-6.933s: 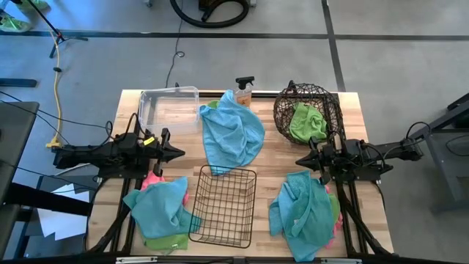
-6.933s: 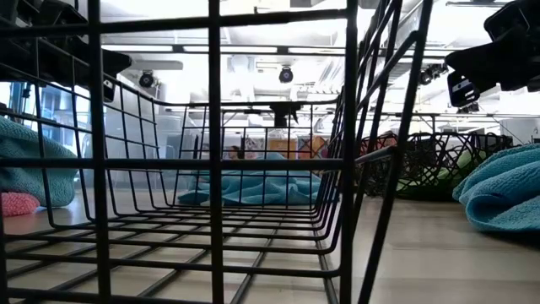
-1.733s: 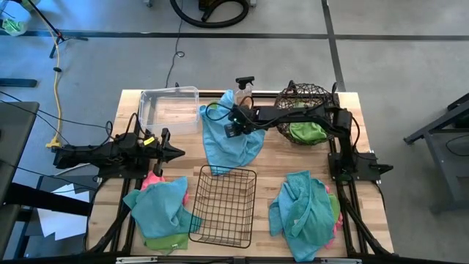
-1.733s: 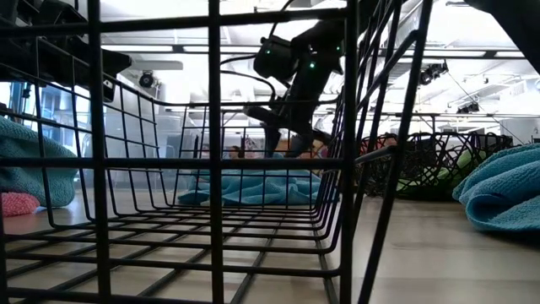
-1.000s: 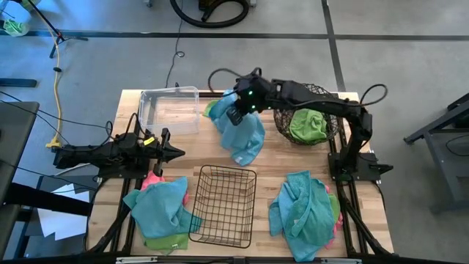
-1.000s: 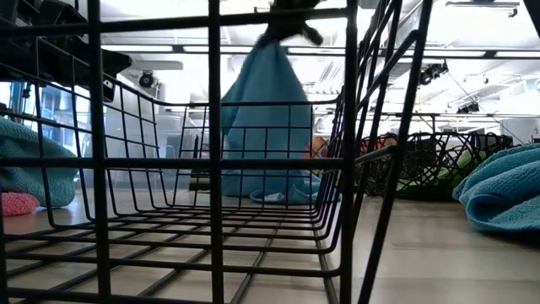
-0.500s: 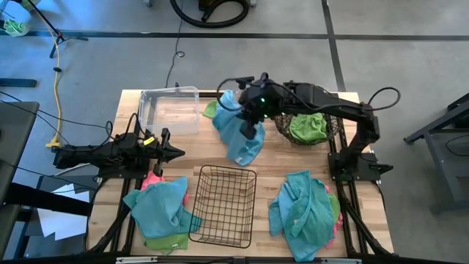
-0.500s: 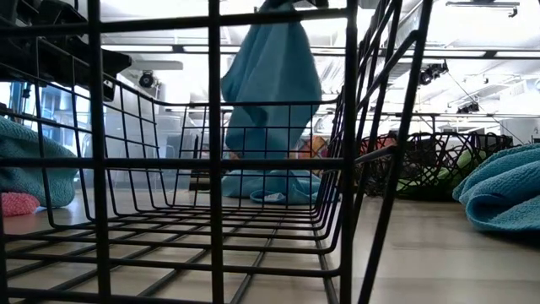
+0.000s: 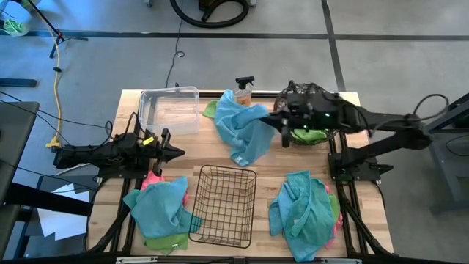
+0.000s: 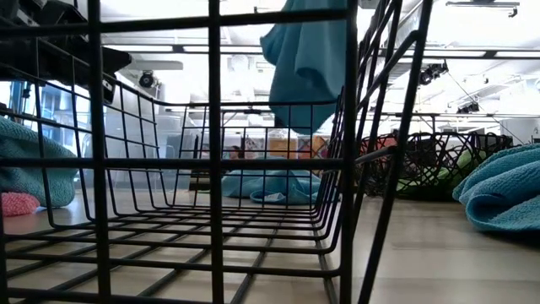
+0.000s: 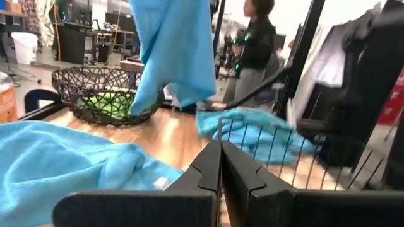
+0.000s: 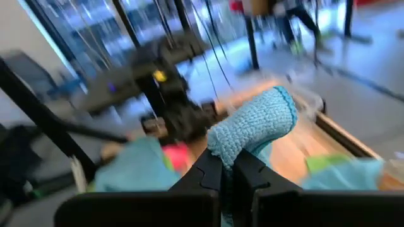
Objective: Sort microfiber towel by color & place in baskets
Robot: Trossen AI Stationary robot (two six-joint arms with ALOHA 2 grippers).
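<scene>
My right gripper [image 9: 283, 129] is above the table's far middle, just left of the round woven-wire basket [image 9: 316, 97], and is shut on a teal-blue towel [image 10: 308, 59]. That towel also shows in the left wrist view [image 11: 173, 44]. Another teal towel [image 10: 261, 184] lies flat on the table below it. The round basket holds a lime green towel [image 9: 314, 135]. The clear bin [image 9: 170, 110] stands at the far left, the black wire-grid basket [image 9: 223, 205] at the near middle. My left gripper [image 9: 176, 152] waits shut at the left side. My right gripper pinches a bunched fold of the teal towel [image 12: 252, 129] between its two fingers, several layers thick. It comes at the towel from the table's right side. The towel hangs below the fingers, its lower end [image 10: 295, 122] clear of the table.
Mixed piles of teal, green and pink towels lie near left [image 9: 157, 209] and near right [image 9: 304, 209]. An orange spray bottle [image 9: 243, 89] stands at the far edge. A green towel corner [image 9: 210, 108] shows beside the clear bin. A person [image 11: 252, 50] stands beyond the table.
My right gripper has moved toward the table's right edge and the round basket, still shut on the teal towel. The towel has risen with it: its lower end, which rested on the table a second ago, now hangs clear. The other teal towel has stayed on the table.
</scene>
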